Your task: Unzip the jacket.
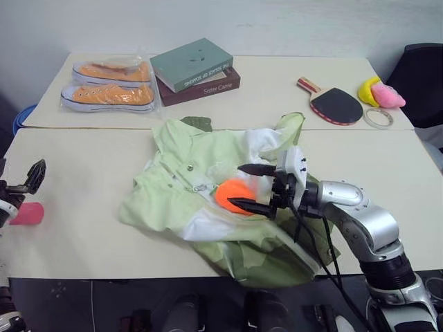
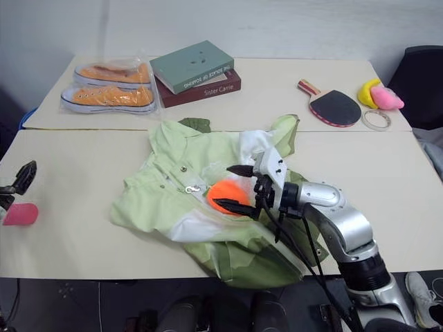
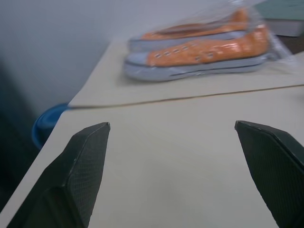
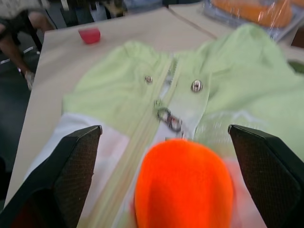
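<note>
**Jacket crumpled on the near worktop, both end effectors released**

Head views: Two beige worktops stand edge to edge before a pale wall, a seam running between them. On the far one lie a pair of orange sneakers in clear wrap, two stacked books, a table-tennis paddle, a roll of tape and a yellow and pink toy. A dark chair stands at the far right. The jacket lies bunched in the middle of the near worktop, its front facing up; its pale zipper runs diagonally from the collar at the far left toward the near right edge, where olive fabric hangs over. An orange object rests on the white panel. The right end effector points left over the jacket, fingers spread apart around the orange object, holding nothing. The left end effector hovers at the far left edge, near a pink object.

Left wrist view: The left end effector's fingers stand wide apart over bare worktop, with the sneakers beyond and a blue item below the worktop's edge.

Right wrist view: The spread fingers frame the orange object; past it the zipper pull and two metal snaps lie on light green cloth. A person's legs show beyond the worktop.
</note>
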{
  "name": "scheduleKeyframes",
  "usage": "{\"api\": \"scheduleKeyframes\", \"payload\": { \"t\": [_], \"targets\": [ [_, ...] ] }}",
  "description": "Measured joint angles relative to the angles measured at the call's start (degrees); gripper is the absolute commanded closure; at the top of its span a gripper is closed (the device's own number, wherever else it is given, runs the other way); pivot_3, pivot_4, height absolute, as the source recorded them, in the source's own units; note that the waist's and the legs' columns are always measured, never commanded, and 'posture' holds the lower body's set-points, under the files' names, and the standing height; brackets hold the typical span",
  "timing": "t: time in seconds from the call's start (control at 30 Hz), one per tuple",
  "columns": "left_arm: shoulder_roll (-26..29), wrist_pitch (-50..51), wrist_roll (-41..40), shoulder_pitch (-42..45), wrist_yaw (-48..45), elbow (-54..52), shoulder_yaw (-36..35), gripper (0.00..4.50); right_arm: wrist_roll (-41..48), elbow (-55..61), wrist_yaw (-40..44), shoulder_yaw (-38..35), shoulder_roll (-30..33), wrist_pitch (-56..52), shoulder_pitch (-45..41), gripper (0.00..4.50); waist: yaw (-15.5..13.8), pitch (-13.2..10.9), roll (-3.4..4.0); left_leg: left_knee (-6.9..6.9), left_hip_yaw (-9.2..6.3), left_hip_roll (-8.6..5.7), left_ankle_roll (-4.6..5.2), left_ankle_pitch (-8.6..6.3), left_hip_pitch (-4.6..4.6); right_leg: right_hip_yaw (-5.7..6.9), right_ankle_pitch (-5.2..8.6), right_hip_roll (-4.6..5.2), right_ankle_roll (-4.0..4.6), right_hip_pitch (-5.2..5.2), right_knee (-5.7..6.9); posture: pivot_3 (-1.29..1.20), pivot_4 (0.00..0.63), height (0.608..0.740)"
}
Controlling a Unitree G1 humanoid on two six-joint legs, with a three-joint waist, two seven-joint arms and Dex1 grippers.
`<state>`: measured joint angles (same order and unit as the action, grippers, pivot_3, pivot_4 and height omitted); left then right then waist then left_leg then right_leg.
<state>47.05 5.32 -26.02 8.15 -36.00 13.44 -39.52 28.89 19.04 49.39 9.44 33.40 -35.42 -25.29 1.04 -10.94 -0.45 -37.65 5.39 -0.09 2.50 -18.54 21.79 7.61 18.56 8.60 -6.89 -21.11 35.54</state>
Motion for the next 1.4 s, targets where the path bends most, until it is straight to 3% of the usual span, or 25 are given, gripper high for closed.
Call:
{"api": "scheduleKeyframes", "payload": {
  "t": [0.23,0.4,0.47,0.63,0.8,0.9,1.1,1.27,1.3,1.4],
  "targets": [
    [3.0,2.5,-0.9,3.14,-10.79,-7.37,10.25,0.07,1.24,1.43,2.18,-8.4,-2.07,11.31,7.84,0.0,-0.86,-0.02,0.01,-0.3,0.18,-0.21,0.22,0.12,0.5,0.12,0.0,-0.15,-0.01,-0.29,-0.02,0.0,0.15,0.74],
    [4.7,8.7,-2.11,1.91,-19.8,-11.39,18.32,0.07,3.57,1.47,2.09,-19.98,6.06,8.72,16.13,0.0,-1.01,-0.03,-0.01,-0.38,0.29,-0.27,0.39,0.19,0.5,0.07,-0.04,-0.13,-0.07,-0.27,-0.01,0.0,0.15,0.74],
    [5.83,12.49,-2.54,1.73,-23.04,-11.39,20.96,0.07,2.77,0.05,2.5,-23.53,12.18,5.92,20.78,0.0,-0.94,-0.07,0.05,-0.39,0.3,-0.19,0.33,0.24,0.49,0.02,-0.03,-0.13,-0.07,-0.28,-0.01,0.0,0.15,0.74],
    [4.83,20.55,-3.54,3.25,-25.76,-11.48,26.34,0.07,1.34,-4.54,2.16,-26.46,15.74,3.37,23.91,0.0,-0.86,-0.12,0.12,-0.37,0.42,0.07,0.08,0.4,0.4,-0.05,-0.03,-0.12,-0.07,-0.33,0.07,0.0,0.15,0.74],
    [1.77,23.15,-1.94,5.31,-25.7,-10.81,32.52,0.07,1.7,-9.84,2.01,-25.62,14.9,0.53,20.77,0.0,-0.88,-0.12,0.11,-0.38,0.43,0.06,0.08,0.43,0.43,-0.12,-0.03,-0.12,-0.06,-0.35,0.08,0.0,0.15,0.74],
    [-0.15,23.1,-0.44,6.77,-24.4,-9.93,33.91,0.65,2.69,-13.41,2.02,-23.6,12.88,-1.93,16.47,0.6,-0.98,-0.12,0.12,-0.4,0.42,0.03,0.1,0.45,0.43,-0.08,-0.03,-0.14,-0.07,-0.36,0.09,0.0,0.15,0.74],
    [-1.44,23.76,-0.13,5.24,-23.52,-11.14,34.02,2.58,0.23,-21.59,4.06,-18.58,12.5,-0.25,12.07,2.72,-1.02,-0.12,0.12,-0.4,0.37,-0.16,0.23,0.48,0.47,-0.1,-0.04,-0.08,-0.07,-0.33,0.1,0.0,0.15,0.74],
    [-3.36,29.42,-5.03,-4.56,-21.79,-20.51,30.87,4.18,-3.27,-27.85,3.5,-18.86,12.25,7.3,5.78,4.46,-0.62,-0.13,0.14,-0.41,0.34,-0.11,0.24,0.46,0.45,-0.23,-0.04,-0.02,-0.07,-0.3,0.09,0.0,0.15,0.74],
    [-4.0,30.08,-6.1,-7.55,-21.23,-23.43,30.1,4.48,-4.37,-29.15,2.66,-18.88,12.06,9.29,4.22,4.5,-0.52,-0.13,0.14,-0.42,0.35,-0.09,0.22,0.45,0.46,-0.27,-0.04,0.0,-0.07,-0.3,0.05,0.0,0.15,0.74],
    [-7.47,33.03,-10.41,-16.54,-18.5,-32.45,28.75,4.48,-7.59,-34.29,-0.66,-19.03,11.06,14.62,-1.31,4.5,-0.31,-0.14,0.16,-0.43,0.31,-0.08,0.2,0.45,0.46,-0.36,-0.04,0.01,-0.07,-0.29,0.03,0.0,0.15,0.74]
  ]
}}
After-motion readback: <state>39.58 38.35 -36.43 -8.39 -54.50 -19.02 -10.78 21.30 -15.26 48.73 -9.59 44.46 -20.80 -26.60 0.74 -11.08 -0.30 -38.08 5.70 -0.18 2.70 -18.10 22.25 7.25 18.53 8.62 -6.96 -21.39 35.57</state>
